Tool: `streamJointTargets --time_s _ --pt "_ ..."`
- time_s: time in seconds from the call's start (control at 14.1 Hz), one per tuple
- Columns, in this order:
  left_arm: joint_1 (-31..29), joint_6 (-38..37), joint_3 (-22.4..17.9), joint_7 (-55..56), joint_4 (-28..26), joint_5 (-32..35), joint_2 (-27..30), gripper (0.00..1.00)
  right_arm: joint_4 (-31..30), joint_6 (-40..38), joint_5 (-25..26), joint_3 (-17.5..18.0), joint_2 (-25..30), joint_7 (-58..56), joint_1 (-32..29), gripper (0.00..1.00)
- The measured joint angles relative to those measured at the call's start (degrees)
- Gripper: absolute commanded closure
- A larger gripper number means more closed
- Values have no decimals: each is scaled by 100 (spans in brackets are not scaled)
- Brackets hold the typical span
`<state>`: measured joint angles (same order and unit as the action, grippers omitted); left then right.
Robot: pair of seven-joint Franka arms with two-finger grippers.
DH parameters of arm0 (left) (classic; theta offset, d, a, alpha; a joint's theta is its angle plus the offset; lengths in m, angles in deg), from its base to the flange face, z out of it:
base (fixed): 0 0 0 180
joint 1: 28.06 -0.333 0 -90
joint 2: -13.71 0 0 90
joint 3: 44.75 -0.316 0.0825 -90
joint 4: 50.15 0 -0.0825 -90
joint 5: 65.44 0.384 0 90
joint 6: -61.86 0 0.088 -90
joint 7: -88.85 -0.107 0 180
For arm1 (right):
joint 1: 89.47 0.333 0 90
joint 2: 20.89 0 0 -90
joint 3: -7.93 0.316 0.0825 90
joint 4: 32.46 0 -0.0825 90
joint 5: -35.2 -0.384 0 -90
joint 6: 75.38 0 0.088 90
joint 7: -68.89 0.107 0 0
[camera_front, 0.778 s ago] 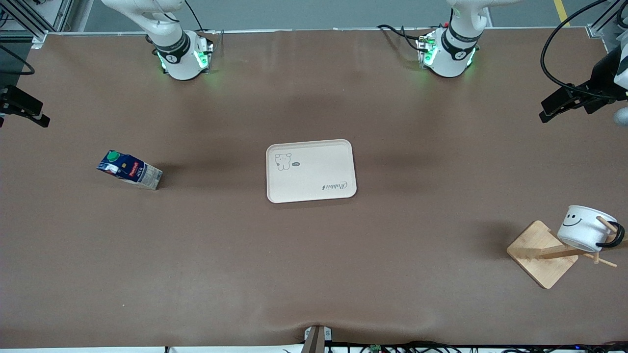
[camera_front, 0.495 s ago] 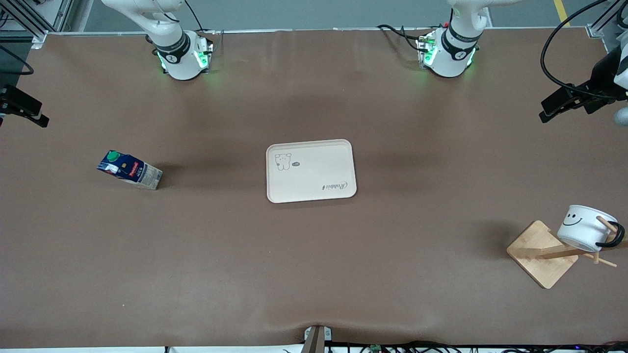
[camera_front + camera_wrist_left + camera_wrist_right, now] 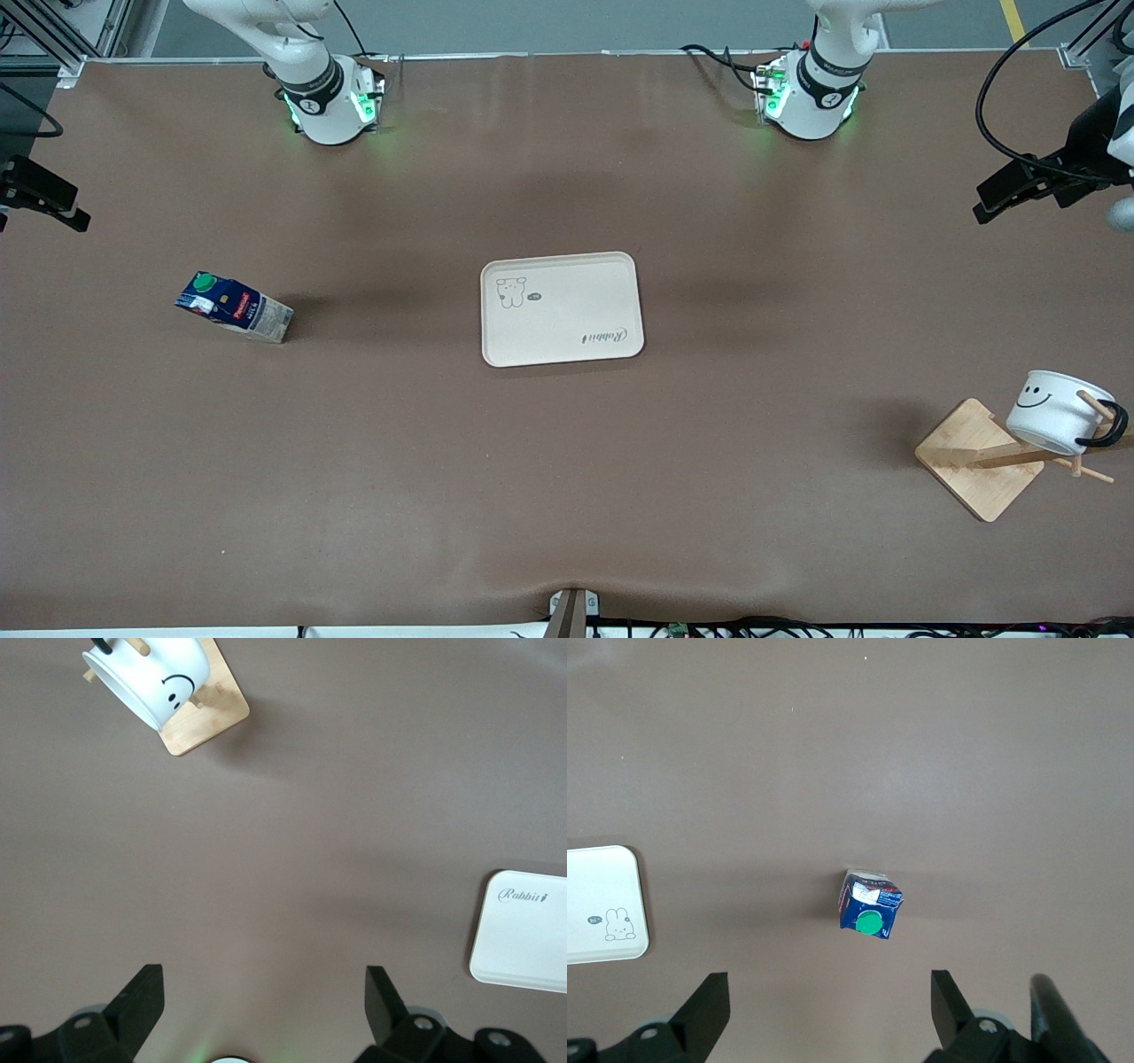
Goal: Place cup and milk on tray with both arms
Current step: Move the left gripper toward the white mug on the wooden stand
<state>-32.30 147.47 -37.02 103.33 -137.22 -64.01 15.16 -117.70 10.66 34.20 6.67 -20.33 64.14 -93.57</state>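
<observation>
Nothing on the tabletop (image 3: 567,496) has shifted since the earlier frames. Toward the right arm's end from the tray (image 3: 561,307) stands the milk (image 3: 234,307), under the right end effector (image 3: 828,1014), whose fingers stand wide apart and empty. The tray lies bare. Toward the left arm's end, nearer the camera, the cup (image 3: 1056,413) hangs on a wooden rack (image 3: 983,459). The left end effector (image 3: 264,1010) is spread wide, empty.

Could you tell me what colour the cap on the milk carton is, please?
Green, round, on the dark blue milk carton; the right wrist view shows it best.
</observation>
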Motion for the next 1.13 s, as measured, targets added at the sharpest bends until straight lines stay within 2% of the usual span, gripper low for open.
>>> streamJointTargets --time_s 0.35,0.71,1.13 --pt "-383 1159 -25 -1 -521 185 -19 0 2 7 -56 -5 -28 0 -2 0" --pt "-1009 3141 -19 -27 -1961 192 159 0 5 8 -68 -14 -36 0 -9 0" --pt "-1411 5156 -15 -40 -3179 192 109 0 7 9 -83 -15 -48 0 -14 0"
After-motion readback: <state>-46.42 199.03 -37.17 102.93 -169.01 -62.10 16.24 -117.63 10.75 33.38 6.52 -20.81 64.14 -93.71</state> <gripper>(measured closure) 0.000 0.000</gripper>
